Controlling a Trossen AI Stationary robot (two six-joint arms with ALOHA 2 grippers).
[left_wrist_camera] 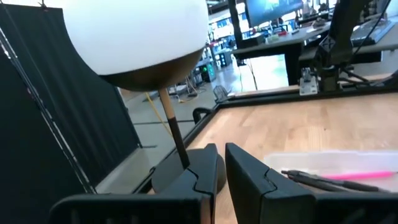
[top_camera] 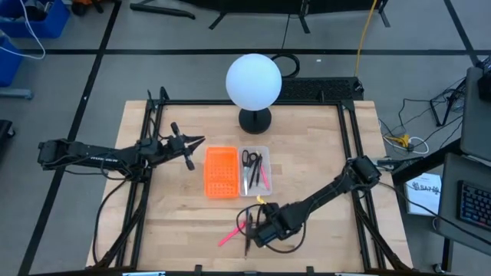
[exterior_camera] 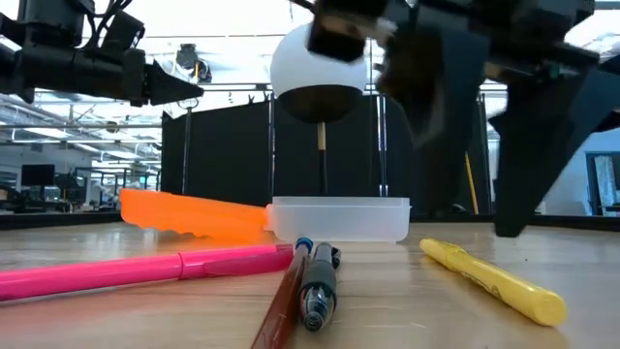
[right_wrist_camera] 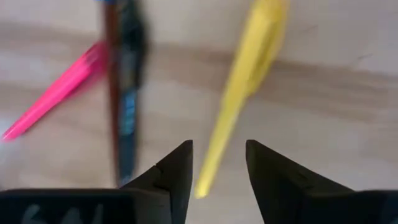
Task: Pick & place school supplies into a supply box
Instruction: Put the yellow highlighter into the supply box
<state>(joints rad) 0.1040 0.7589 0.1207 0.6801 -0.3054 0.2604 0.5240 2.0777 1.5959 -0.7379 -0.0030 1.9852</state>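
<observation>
The clear supply box (top_camera: 255, 170) sits mid-table and holds black-handled scissors (top_camera: 249, 159), two black pens and a pink pen (left_wrist_camera: 360, 176). On the table near the front edge lie a yellow pen (right_wrist_camera: 249, 74), a pink pen (right_wrist_camera: 56, 93) and two dark pens (right_wrist_camera: 124, 93) side by side. My right gripper (right_wrist_camera: 217, 165) is open and points down above the table, its fingers on either side of the yellow pen's end, not touching it. My left gripper (top_camera: 201, 140) is shut and empty, raised to the left of the orange piece (top_camera: 220, 172).
An orange perforated piece (exterior_camera: 194, 213) lies against the box's left side. A lamp with a white globe (top_camera: 253, 80) stands on a dark base at the table's far side, behind the box. A black frame (top_camera: 349, 146) runs along the table's edges.
</observation>
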